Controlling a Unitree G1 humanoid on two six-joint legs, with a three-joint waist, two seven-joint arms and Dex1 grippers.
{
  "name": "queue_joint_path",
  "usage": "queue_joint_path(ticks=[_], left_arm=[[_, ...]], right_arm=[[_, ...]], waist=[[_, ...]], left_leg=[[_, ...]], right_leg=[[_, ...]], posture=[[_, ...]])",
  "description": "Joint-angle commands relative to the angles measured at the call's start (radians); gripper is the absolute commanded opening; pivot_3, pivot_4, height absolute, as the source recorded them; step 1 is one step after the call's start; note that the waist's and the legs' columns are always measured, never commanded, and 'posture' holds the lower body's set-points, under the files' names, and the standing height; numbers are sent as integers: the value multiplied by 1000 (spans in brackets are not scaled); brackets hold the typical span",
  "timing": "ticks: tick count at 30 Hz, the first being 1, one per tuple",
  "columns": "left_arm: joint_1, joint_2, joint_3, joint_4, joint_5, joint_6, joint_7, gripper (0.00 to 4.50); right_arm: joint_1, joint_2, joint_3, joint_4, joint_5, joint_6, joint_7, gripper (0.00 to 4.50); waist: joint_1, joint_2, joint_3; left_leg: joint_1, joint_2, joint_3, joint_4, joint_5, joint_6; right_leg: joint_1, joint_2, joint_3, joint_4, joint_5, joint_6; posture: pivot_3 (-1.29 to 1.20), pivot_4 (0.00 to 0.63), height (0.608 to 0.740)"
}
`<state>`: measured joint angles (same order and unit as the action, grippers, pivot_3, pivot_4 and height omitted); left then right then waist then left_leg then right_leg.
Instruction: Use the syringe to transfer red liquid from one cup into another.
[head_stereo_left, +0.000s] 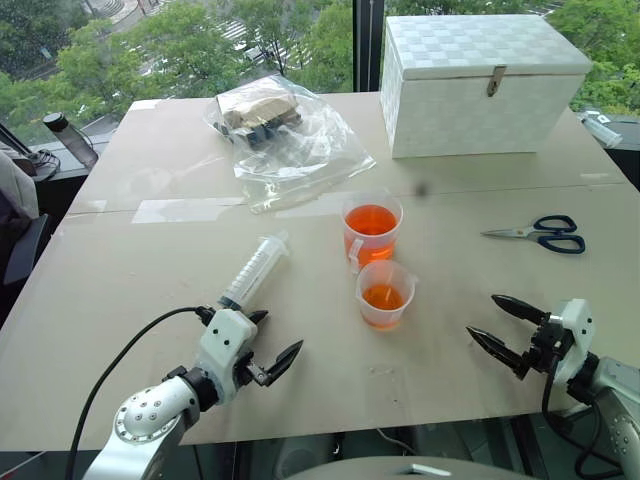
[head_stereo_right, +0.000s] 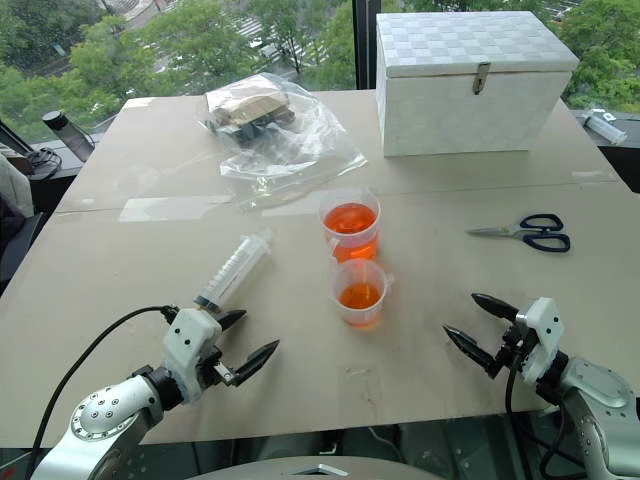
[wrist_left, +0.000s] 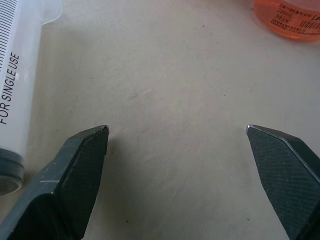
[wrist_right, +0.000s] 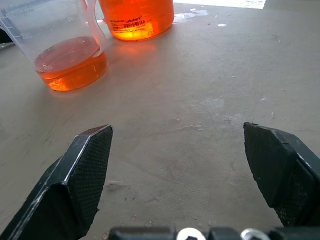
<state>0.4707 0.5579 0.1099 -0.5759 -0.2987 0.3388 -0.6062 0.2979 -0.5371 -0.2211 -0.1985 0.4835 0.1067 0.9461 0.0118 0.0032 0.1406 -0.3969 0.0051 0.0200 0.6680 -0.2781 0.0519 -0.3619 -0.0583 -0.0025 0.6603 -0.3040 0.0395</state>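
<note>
Treetops fill the windows behind a pale beige surface that carries the whole setup; the syringe lies flat on it, tip toward the left gripper and plunger end angled away, so its barrel sits just beside that gripper's near finger and, I judge, is laid out for a left-hand pickup; the left jaws stand wide and hold nothing. Near the middle stand the taller cup, with a white tab on its side and well filled with red liquid, and the shorter cup close in front of it, holding a shallower orange-red layer; they sit close together, likely to keep the carry short. The right gripper hovers apart from the cups, jaws wide and empty. Farther off lie scissors, a white box and a crumpled plastic bag, clear of the work.
</note>
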Motion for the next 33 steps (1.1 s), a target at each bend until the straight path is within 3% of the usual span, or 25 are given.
queue_joint_path(ticks=[1,6,15,27,31,33], left_arm=[[-55,26,47,-66,-48,56,5,4500],[-114,44,66,-126,-91,153,25,4500],[-53,0,15,-88,-37,88,36,4500],[12,-34,36,-79,-22,10,41,4500],[-65,-34,96,-138,-80,111,92,4500],[-128,13,154,-181,-155,250,108,4500]], right_arm=[[-21,6,2,-58,8,-2,-24,4416],[-49,-7,21,-78,-5,16,-46,4416],[-81,-43,0,-21,-2,16,-26,4416],[-115,-103,-14,-6,20,66,12,4416],[-154,-151,-57,-21,103,120,65,4416],[-182,-189,-75,-58,166,177,91,4416]], waist=[[0,0,0],[1,0,0],[0,-1,0],[1,-1,0],[2,-1,1],[1,-1,1]], left_leg=[[0,0,0,0,0,0],[0,0,-1,0,0,0],[0,0,0,-1,0,0],[-1,0,0,-1,0,0],[-1,0,0,-1,0,0],[-1,0,0,0,0,0]], right_leg=[[0,0,0,0,0,0],[0,0,-1,1,0,0],[0,0,-1,-2,2,3],[0,0,0,-2,1,1],[0,0,-1,-2,1,1],[0,0,-1,-1,2,3]], posture=[[0,150,740],[0,150,740],[0,150,740],[0,150,740],[0,150,740],[0,150,740]])
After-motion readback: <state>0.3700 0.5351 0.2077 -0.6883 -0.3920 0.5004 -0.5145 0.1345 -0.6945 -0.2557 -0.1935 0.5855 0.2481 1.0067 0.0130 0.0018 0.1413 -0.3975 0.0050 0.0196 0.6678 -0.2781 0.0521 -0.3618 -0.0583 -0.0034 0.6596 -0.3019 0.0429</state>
